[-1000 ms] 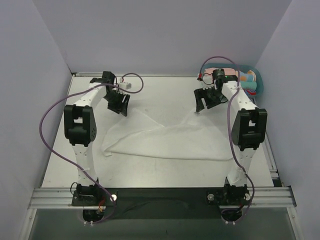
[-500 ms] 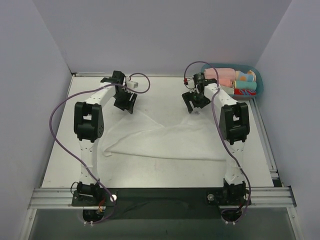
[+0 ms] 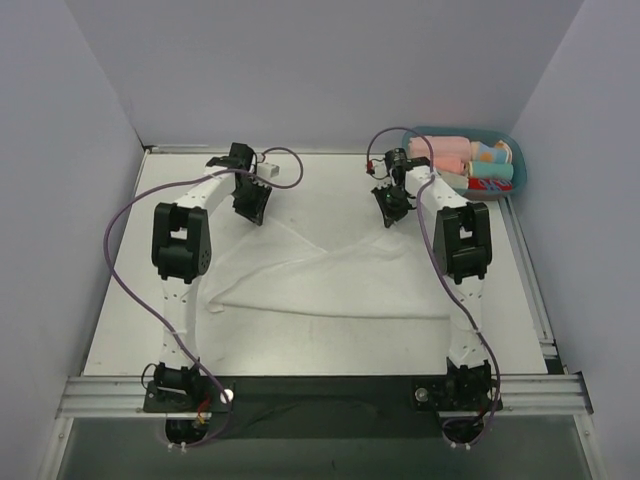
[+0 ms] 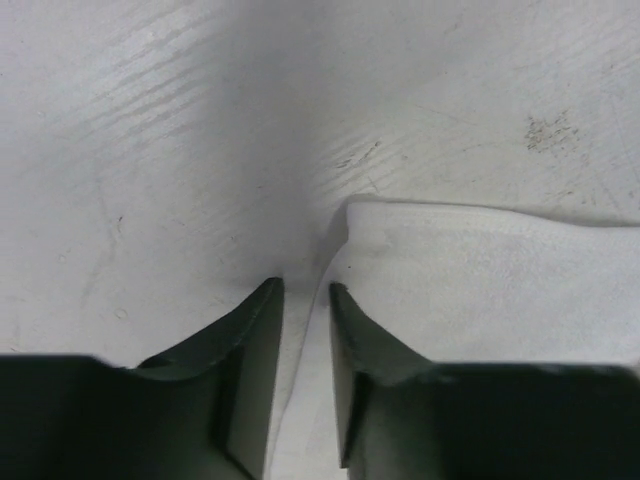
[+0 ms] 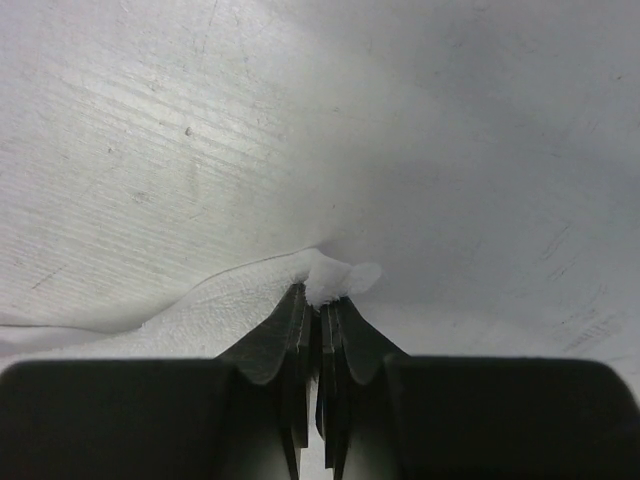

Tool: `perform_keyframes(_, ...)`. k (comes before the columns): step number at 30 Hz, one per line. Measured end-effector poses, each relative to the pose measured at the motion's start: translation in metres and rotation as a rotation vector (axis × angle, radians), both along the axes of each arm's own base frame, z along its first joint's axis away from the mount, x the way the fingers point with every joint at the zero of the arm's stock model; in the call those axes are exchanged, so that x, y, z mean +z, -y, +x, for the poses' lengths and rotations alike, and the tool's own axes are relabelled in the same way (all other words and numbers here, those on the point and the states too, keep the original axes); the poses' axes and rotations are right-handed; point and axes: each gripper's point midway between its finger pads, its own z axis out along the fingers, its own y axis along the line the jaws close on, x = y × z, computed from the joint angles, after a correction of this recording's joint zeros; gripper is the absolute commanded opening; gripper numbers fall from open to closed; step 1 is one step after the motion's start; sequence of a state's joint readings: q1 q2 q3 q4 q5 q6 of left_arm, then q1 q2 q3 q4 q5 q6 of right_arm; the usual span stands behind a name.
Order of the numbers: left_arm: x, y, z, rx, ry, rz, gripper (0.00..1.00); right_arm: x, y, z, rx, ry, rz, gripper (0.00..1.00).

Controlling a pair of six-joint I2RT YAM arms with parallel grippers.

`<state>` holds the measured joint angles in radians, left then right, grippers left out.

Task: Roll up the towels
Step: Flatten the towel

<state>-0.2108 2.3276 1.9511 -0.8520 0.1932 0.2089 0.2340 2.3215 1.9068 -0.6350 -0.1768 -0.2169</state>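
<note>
A white towel (image 3: 330, 280) lies spread and wrinkled over the middle of the table, its two far corners pulled up toward the grippers. My left gripper (image 3: 250, 205) is down at the far left corner. In the left wrist view its jaws (image 4: 306, 288) stand a narrow gap apart, with the towel (image 4: 480, 270) edge running between them, not pinched. My right gripper (image 3: 392, 208) is at the far right corner. In the right wrist view it (image 5: 322, 292) is shut on a small bunched tip of the towel (image 5: 240, 305).
A teal basket (image 3: 455, 130) with rolled pink and patterned towels sits at the table's far right corner, just behind the right arm. Purple cables loop beside both arms. Walls close in the table on the left, back and right.
Both grippers moved inward and down onto the towel's far corners. The right jaws closed on the corner tip; the left jaws narrowed around the towel edge.
</note>
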Motion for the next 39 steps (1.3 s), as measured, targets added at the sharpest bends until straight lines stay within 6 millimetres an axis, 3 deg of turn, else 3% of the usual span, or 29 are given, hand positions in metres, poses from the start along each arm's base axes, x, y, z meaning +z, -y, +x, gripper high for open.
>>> perform_keyframes(4,-0.002,-0.001,0.003,0.013,0.007,0.006,0.13,0.001,0.004,0.002,-0.005,-0.010,0.001,0.00)
perform_keyframes(5,-0.002,-0.002,0.003,0.018,0.007,0.005,0.13,0.001,0.005,0.002,-0.004,-0.010,0.001,0.00)
perform_keyframes(6,-0.002,-0.002,0.004,0.021,0.009,0.005,0.17,0.001,0.006,0.003,-0.001,-0.009,0.001,0.00)
perform_keyframes(7,-0.002,-0.002,0.004,0.022,0.009,0.004,0.33,0.002,0.008,0.005,0.002,-0.005,0.000,0.00)
perform_keyframes(8,-0.002,0.000,0.004,0.019,0.007,-0.005,0.43,0.004,0.010,0.006,0.004,0.000,-0.001,0.00)
perform_keyframes(10,-0.001,0.004,0.003,0.014,0.005,-0.031,0.58,0.007,0.014,0.011,0.008,0.013,-0.002,0.00)
perform_keyframes(11,0.000,0.007,0.003,0.009,0.006,-0.048,0.61,0.009,0.017,0.013,0.010,0.020,-0.002,0.00)
perform_keyframes(14,0.004,0.015,0.003,0.003,0.015,-0.095,0.67,0.009,0.020,0.015,0.021,0.023,0.001,0.00)
perform_keyframes(23,0.004,0.033,0.004,-0.026,0.050,-0.080,0.67,0.007,0.021,0.008,0.043,0.001,0.038,0.00)
perform_keyframes(27,0.001,0.045,0.004,-0.070,0.080,-0.019,0.55,0.026,0.018,0.006,0.059,0.022,0.076,0.00)
perform_keyframes(30,-0.001,0.048,0.009,-0.082,0.106,0.014,0.13,0.052,0.015,0.004,0.069,0.055,0.112,0.00)
perform_keyframes(32,-0.002,0.046,0.013,-0.072,0.116,0.027,0.00,0.072,0.015,0.002,0.080,0.081,0.134,0.00)
perform_keyframes(36,-0.001,0.037,0.027,-0.021,0.129,0.021,0.00,0.109,0.014,-0.010,0.135,0.118,0.187,0.00)
perform_keyframes(39,0.000,0.018,0.042,0.046,0.142,0.020,0.00,0.131,0.011,-0.040,0.225,0.109,0.224,0.00)
